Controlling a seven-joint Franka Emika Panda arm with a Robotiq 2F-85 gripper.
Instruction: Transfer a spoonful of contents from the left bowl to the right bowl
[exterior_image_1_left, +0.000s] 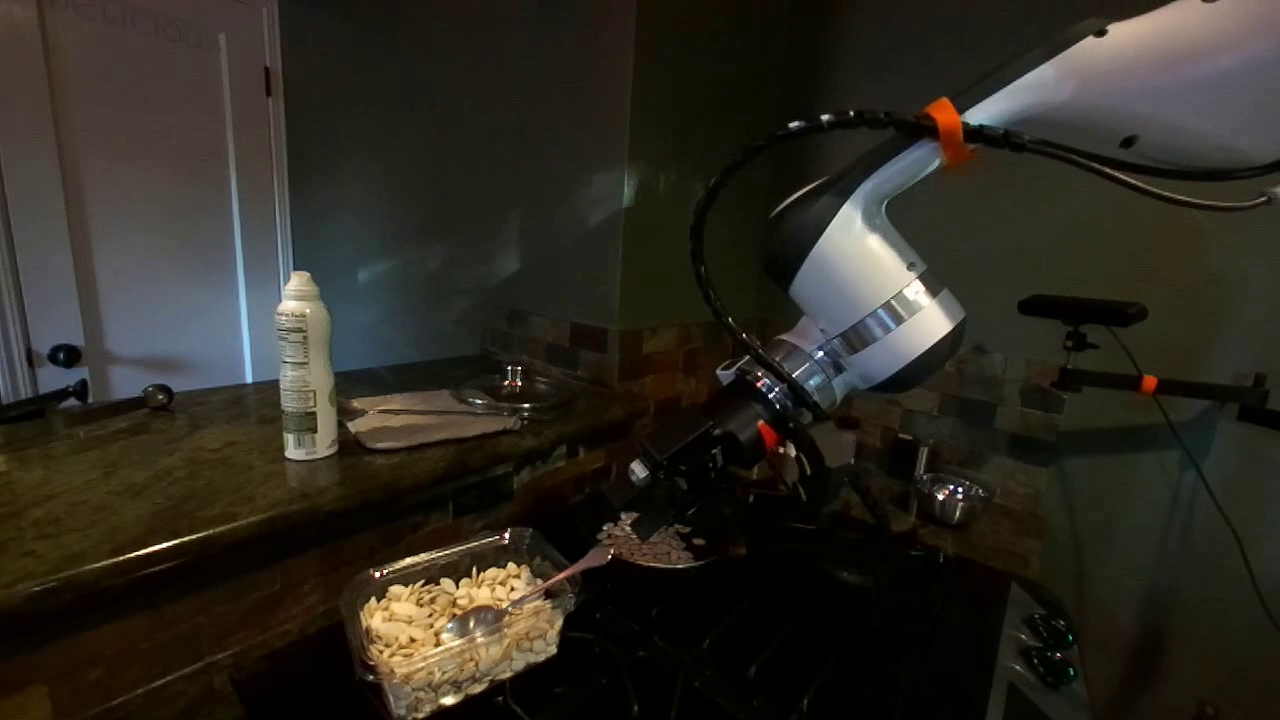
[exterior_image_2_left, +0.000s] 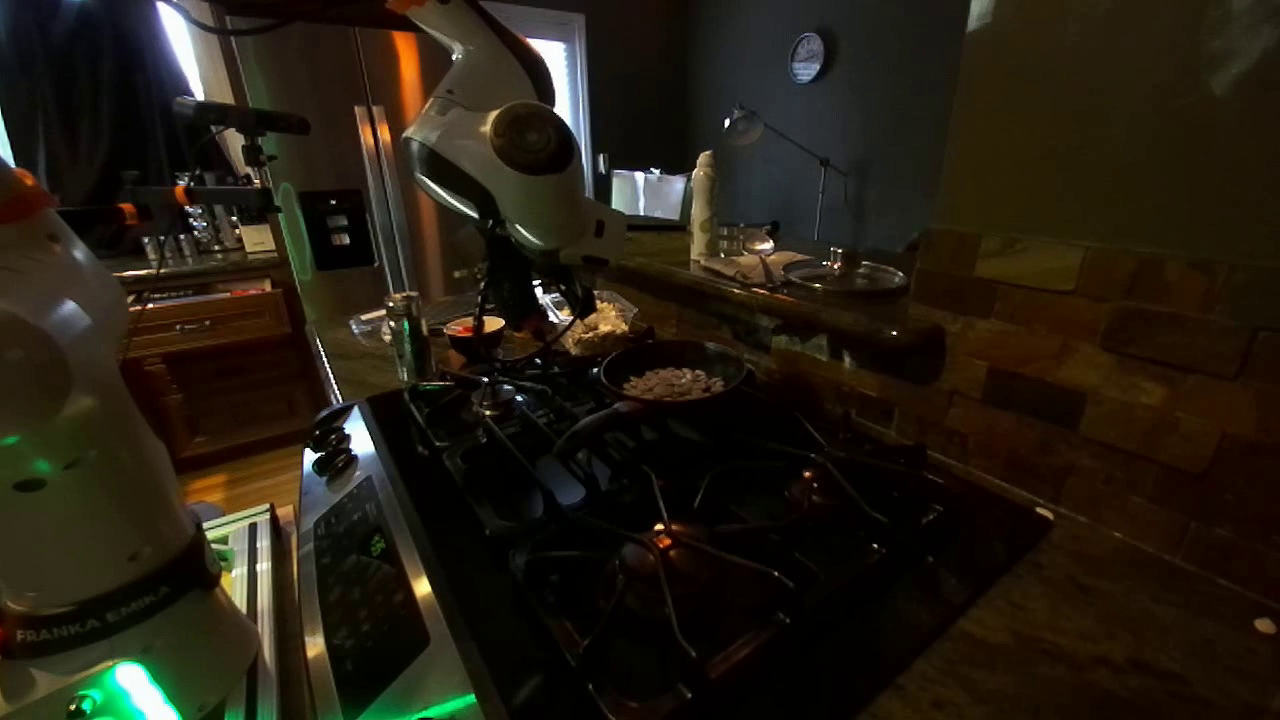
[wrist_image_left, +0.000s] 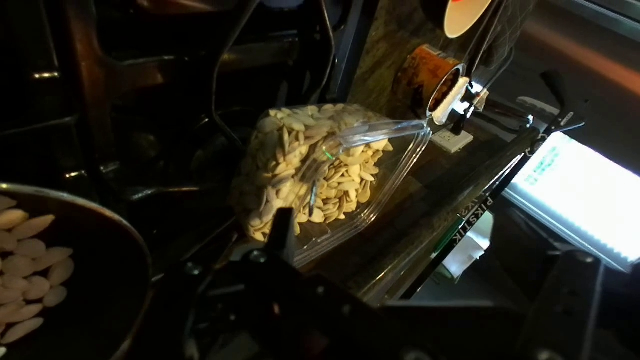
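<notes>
One black gripper hung tilted downward over the dark stove, its two fingers parted wide in the wrist view, one to the left and one to the right. It ended one white robot arm, which slanted down from the right in an exterior view.

Two vessels held pale, flat seeds, too many to count. One was a rectangular clear plastic container, well filled, at the near left in an exterior view. One metal spoon lay in it, head on the seeds, handle slanting over the rim to the right. The second was a round dark pan, farther off and right of the container, with a shallow layer of seeds. Whether the handle's tip touched the pan could not be told.

On one raised counter at the left stood one upright white bottle; to its right lay one pale cloth and, beyond, one glass lid. At the far right were one metal bowl and, higher, one black camera on a mount.

In an exterior view, left of the container, sat one small bowl with something red inside, and left of that stood one tall, shiny cylinder. In the wrist view, one orange can showed beyond the container to the right. One round clock hung on the far wall, above one jointed lamp.
</notes>
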